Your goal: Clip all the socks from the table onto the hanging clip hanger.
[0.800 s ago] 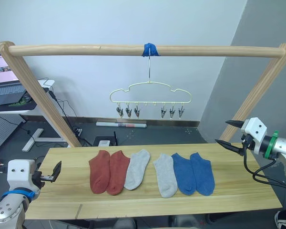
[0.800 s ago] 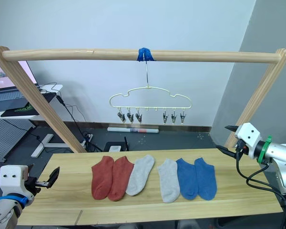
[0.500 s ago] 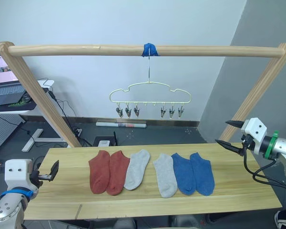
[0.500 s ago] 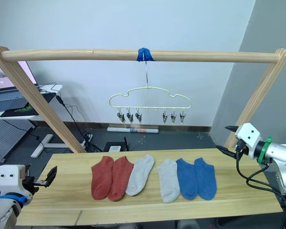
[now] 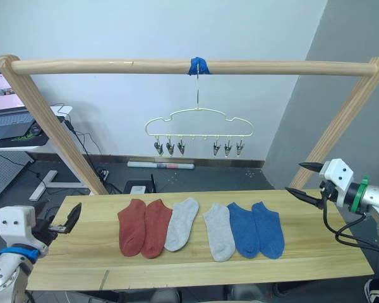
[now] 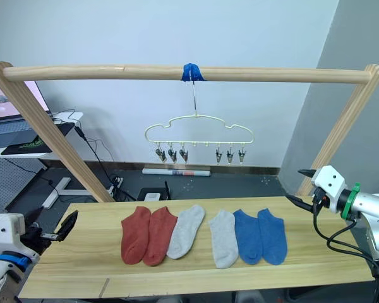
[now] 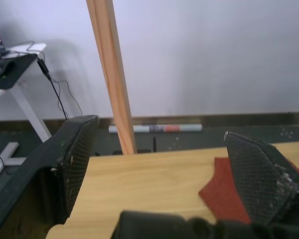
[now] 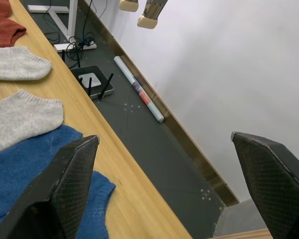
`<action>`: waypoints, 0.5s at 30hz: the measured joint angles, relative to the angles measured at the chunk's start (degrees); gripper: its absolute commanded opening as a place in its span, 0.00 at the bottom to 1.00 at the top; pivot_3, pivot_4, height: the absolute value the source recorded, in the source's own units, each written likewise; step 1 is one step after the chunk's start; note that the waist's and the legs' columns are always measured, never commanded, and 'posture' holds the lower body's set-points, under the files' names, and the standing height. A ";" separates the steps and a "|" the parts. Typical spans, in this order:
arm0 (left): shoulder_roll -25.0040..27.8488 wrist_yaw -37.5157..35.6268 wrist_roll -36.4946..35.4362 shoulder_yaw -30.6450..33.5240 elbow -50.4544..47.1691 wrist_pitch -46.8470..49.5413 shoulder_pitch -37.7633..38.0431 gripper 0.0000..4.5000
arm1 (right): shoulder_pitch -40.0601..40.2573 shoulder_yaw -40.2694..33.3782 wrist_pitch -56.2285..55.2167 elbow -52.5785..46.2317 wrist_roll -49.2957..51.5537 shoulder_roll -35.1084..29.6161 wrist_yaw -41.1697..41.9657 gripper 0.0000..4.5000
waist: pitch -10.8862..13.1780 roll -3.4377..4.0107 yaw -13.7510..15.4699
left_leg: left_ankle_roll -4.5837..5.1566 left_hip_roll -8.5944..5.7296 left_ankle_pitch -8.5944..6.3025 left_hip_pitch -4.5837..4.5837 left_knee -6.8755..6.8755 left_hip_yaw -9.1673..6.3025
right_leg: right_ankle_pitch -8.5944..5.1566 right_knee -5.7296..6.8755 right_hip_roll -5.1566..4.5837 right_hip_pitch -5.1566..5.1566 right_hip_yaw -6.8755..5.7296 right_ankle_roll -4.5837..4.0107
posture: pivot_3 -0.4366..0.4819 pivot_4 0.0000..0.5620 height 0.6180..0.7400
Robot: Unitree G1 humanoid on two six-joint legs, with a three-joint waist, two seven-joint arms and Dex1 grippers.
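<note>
While six socks lie in a row on the table (image 5: 316,252), nothing is clipped yet. Head cam, left eye: from robot's left, two rust-red socks (image 5: 144,226), touching side by side, then a light grey sock (image 5: 181,223) leaning against the second red one, a small gap, a second grey sock (image 5: 218,231), and two blue socks (image 5: 256,229) touching it and each other. All flat, toes toward the robot. The clip hanger (image 5: 199,121), pale yellow w/ cloud outline, hangs by its metal hook from the wooden rail (image 5: 114,65) at a blue tape wrap (image 5: 199,65), above and behind the row's middle. Six metal clips (image 5: 170,148) dangle: three on the left, three on the right, all bare. Left gripper (image 5: 68,219) hovers over the table's left end, well apart from the red socks; right gripper (image 5: 306,182) hovers at the far right edge, fingers spread, holding nothing. A laptop (image 5: 3,104) sits on a side desk, screen text too small to read.

Left wrist cam: both black fingers (image 7: 74,154) stand wide apart, empty; between them the tabletop, a rail post (image 7: 112,74) and a corner of one red sock (image 7: 224,191). A rolled tube (image 7: 157,129) lies on the floor; its print is unreadable.

Right wrist cam: fingers (image 8: 72,174) spread wide, empty, w/ cuffs of one red, two grey and blue socks along the table edge. Two clip tips (image 8: 152,12) hang above; a router (image 8: 92,82) w/ several antennas sits on the floor.
</note>
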 measured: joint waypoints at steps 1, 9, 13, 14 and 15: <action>-0.27 0.55 0.21 -0.71 -0.87 0.00 -0.53 1.00 | 0.11 0.00 0.05 -0.18 0.00 0.03 -0.01 0.99 | 0.00 -0.01 0.00 | 0.00 0.00 0.00 0.00 0.01 0.01 | 0.00 0.00 0.00 0.01 0.01 0.01 | 0.38 0.09 1.00; -6.82 7.50 1.72 -9.24 -11.81 4.24 -9.49 1.00 | 1.34 -0.43 7.56 -13.69 4.51 1.02 -2.21 0.99 | 1.19 0.04 -0.20 | 0.00 0.01 0.00 0.06 0.05 0.15 | 0.08 0.03 0.16 0.00 0.41 0.13 | 0.32 0.19 1.00; -9.71 10.56 2.42 -12.30 -13.62 6.35 -13.08 1.00 | 1.22 -0.41 13.67 -21.91 7.29 2.02 -4.44 0.99 | 2.36 0.00 -0.74 | 0.01 0.01 -0.01 0.02 0.06 0.36 | 0.13 0.02 0.19 -0.09 0.70 0.24 | 0.30 0.25 1.00; -10.75 11.40 2.69 -13.47 -14.30 7.08 -14.27 1.00 | 0.83 -0.20 16.19 -25.00 8.75 2.31 -5.18 0.99 | 3.04 -0.08 -1.04 | 0.01 0.01 0.00 0.01 0.08 0.39 | 0.17 0.01 0.20 -0.09 0.76 0.29 | 0.29 0.28 1.00; -11.48 11.96 2.83 -14.48 -14.47 7.37 -14.97 1.00 | 0.04 0.32 17.81 -27.25 9.61 2.55 -5.66 0.99 | 3.39 -0.09 -1.39 | 0.01 0.00 0.00 -0.04 0.11 0.40 | 0.18 0.01 0.21 -0.14 0.82 0.32 | 0.28 0.31 1.00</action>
